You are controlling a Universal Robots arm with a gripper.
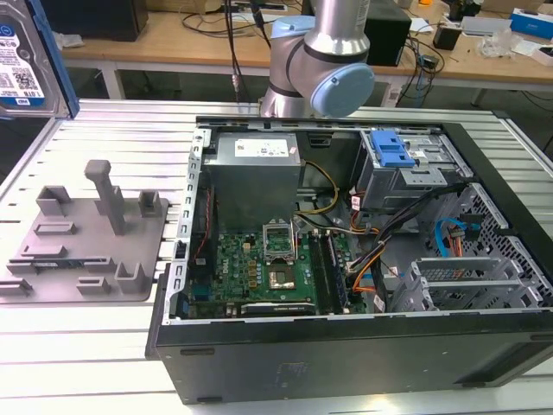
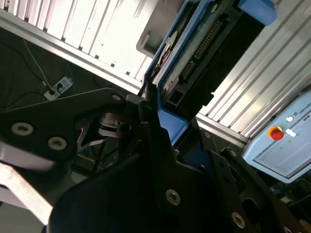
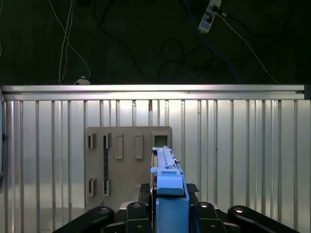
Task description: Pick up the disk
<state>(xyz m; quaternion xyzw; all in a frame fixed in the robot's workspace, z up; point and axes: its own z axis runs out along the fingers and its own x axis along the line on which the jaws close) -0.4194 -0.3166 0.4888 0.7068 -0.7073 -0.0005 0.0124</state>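
The disk hangs high in the air at the exterior view's far left, above the slatted table, its white-and-blue label facing the camera. Both wrist views show it edge-on: silver-grey body with blue side rails, its connector edge showing. My gripper is shut on the disk, with a black finger pressed on either side of it. The second wrist view shows the same grip. The grey fixture lies on the table far below the disk.
The grey fixture with upright posts sits on the slatted table at the exterior view's left. To its right lies the open computer case with a blue-latched drive cage. The arm's base stands behind the case. A pendant lies beside the table.
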